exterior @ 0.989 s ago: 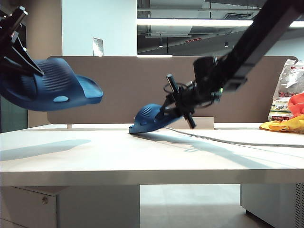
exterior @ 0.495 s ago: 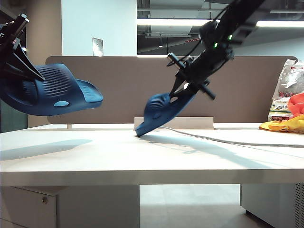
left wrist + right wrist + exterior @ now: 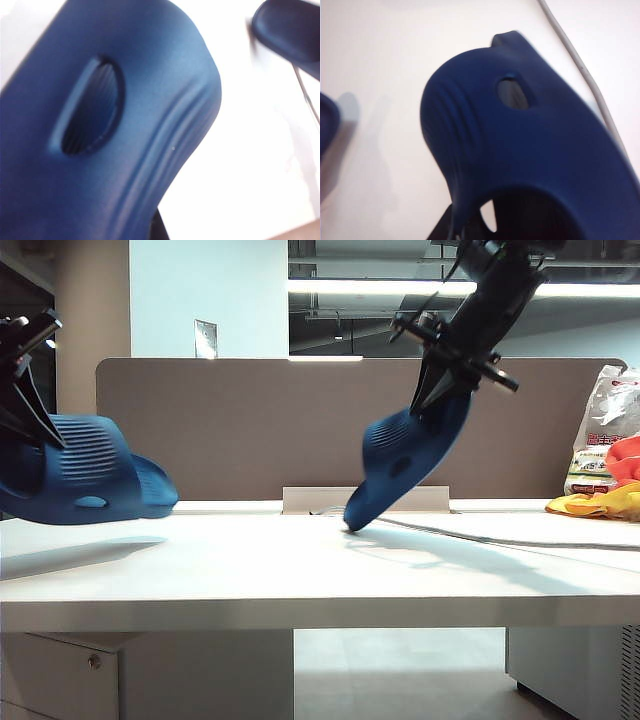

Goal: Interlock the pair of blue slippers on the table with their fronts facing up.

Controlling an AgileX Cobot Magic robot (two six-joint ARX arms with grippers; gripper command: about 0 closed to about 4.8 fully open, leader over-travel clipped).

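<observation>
Left gripper [image 3: 22, 390], at the left edge of the exterior frame, is clamped on one blue slipper [image 3: 75, 472], held level just above the table [image 3: 300, 570]. Right gripper [image 3: 452, 358], upper right, is closed on the other slipper [image 3: 405, 465], steeply tilted, toe at the tabletop.

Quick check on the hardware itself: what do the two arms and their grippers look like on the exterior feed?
Both are black. The right gripper has thin finger rods, crossbars sticking out sideways and dark cable loops, on a thick black arm. The left gripper shows only at the frame edge: black angular struts.
</observation>
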